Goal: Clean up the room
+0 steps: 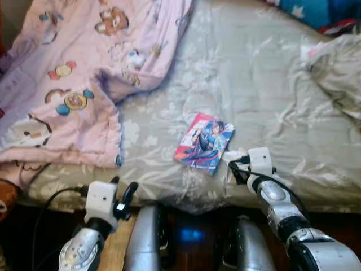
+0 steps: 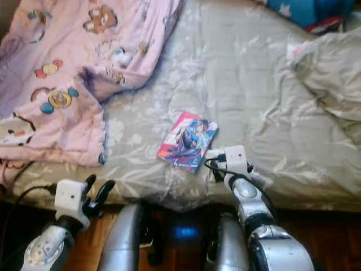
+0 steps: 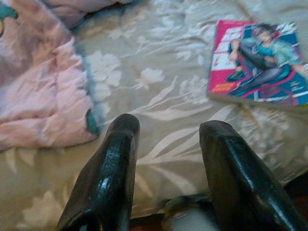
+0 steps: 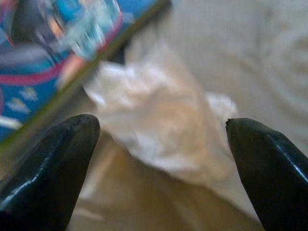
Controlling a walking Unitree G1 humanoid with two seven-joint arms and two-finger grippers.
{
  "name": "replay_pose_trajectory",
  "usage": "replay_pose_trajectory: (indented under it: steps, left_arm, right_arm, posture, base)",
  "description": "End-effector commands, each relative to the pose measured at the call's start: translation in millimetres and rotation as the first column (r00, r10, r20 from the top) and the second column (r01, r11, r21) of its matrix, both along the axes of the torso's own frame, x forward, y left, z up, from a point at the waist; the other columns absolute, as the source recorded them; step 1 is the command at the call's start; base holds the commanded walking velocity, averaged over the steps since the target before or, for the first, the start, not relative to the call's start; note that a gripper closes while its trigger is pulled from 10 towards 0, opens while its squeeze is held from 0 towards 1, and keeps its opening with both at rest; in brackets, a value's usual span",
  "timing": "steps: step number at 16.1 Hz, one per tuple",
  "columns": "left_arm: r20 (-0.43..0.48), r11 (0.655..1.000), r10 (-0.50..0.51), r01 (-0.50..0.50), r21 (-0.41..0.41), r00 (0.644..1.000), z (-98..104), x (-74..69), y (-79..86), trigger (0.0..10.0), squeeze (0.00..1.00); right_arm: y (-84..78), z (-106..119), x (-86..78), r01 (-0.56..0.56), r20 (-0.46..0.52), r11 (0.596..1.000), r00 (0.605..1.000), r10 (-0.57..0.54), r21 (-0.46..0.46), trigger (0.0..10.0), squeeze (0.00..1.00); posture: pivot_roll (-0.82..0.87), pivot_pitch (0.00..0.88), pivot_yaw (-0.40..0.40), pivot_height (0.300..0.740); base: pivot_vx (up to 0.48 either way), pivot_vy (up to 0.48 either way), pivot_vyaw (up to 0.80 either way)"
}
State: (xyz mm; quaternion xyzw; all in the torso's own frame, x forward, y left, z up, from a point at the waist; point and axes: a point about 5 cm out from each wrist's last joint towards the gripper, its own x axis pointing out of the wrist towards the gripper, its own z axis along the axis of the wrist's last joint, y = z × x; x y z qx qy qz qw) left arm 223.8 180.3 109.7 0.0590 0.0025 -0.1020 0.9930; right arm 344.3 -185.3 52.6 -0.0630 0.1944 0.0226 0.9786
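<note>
two end effectors were up at the near edge of the bed (image 1: pixel 271 90). the right end effector (image 4: pixel 159 144) was the one at work: its fingers (image 4: pixel 48 163) stood spread wide, and between and just beyond them lay a crumpled white tissue (image 4: pixel 159 125) on the grey floral cover. one comic (image 1: pixel 204 142) lay just past that tissue, on the side toward the left arm, its edge touching or nearly touching the tissue; i could not tell which. the step in hand looked like picking up the tissue as litter, with the grasp not yet made. the next move would call for pushing the spread fingers forward and down around the tissue, then closing on it without catching the comic's corner or bunching the cover.

the left end effector (image 3: pixel 166 159) hovered higher, at the bed's edge, its fingers also apart and holding nothing. ahead of it was bare cover; the comic lay well ahead and toward the right arm, and one pink blanket (image 1: pixel 62 84) with cartoon prints lay ahead on its outer side.

counted: one tissue, one comic, one pink blanket, and one rumpled grey bundle of bedding (image 1: pixel 338 68) far beyond the right end effector. something blue (image 1: pixel 316 11) sat at the far corner, too cut off to name.
</note>
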Motion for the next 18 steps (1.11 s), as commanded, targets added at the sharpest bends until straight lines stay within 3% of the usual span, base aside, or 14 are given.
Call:
replay_pose_trajectory:
  steps: [1,7,8,9,10,11,14,18]
  left_arm:
    - [-0.031,1.0,0.01,-0.01,-0.014,0.999,0.5,-8.4,1.6,10.0,0.0]
    - [-0.074,0.998,0.046,-0.048,-0.031,0.996,8.6,-27.6,1.8,10.0,0.0]
    - [-0.08,0.998,0.048,-0.051,-0.031,0.996,10.2,-29.2,1.7,10.0,0.0]
    - [-0.082,0.998,0.053,-0.056,-0.029,0.995,11.1,-30.3,2.1,10.0,0.0]
    - [-0.082,0.998,0.056,-0.058,-0.029,0.995,11.2,-30.5,2.5,10.0,0.0]
    - [-0.087,0.998,0.061,-0.064,-0.028,0.994,11.9,-31.1,2.8,10.0,0.0]
    - [-0.092,0.998,0.058,-0.06,-0.012,0.994,13.2,-30.0,2.1,10.0,0.0]
    - [-0.104,0.998,0.053,-0.055,-0.011,0.993,11.8,-30.0,1.4,10.0,0.0]
  right_arm:
    - [-9.3,-11.8,-8.7,0.046,-0.066,0.999,0.997,-0.046,-0.004,10.0,0.0]
    - [-23.2,-8.5,-8.6,0.161,-0.043,0.987,0.986,-0.161,-0.001,10.0,0.0]
    - [-22.8,-6.6,-7.1,0.159,-0.036,0.987,0.987,-0.159,0.004,9.6,0.0]
    - [-22.3,-4.5,-5.5,0.156,-0.026,0.988,0.987,-0.156,0.006,3.7,0.0]
    - [-22.2,-3.2,-4.6,0.156,-0.02,0.988,0.988,-0.156,0.009,0.5,0.0]
    - [-22.0,-0.4,-2.7,0.161,-0.005,0.987,0.987,-0.16,0.02,0.0,0.0]
    - [-19.2,10.3,3.9,0.169,0.063,0.983,0.983,-0.174,0.068,0.0,0.0]
    - [-13.7,5.5,1.5,0.158,0.05,0.984,0.986,-0.162,0.076,0.0,0.0]
  posture:
    - [0.3,0.459,0.054,0.623]
    - [0.33,0.492,0.063,0.623]
    - [0.33,0.494,0.064,0.623]
    - [0.33,0.496,0.063,0.623]
    - [0.33,0.496,0.063,0.623]
    - [0.33,0.499,0.062,0.623]
    - [0.33,0.488,0.066,0.623]
    - [0.33,0.483,0.067,0.623]
  base:
    - [0.0,0.0,0.0]
    - [0.0,0.0,0.0]
    - [0.0,0.0,0.0]
    - [0.0,0.0,0.0]
    - [0.0,0.0,0.0]
    - [0.0,0.0,0.0]
    - [0.0,0.0,0.0]
    - [0.0,0.0,0.0]
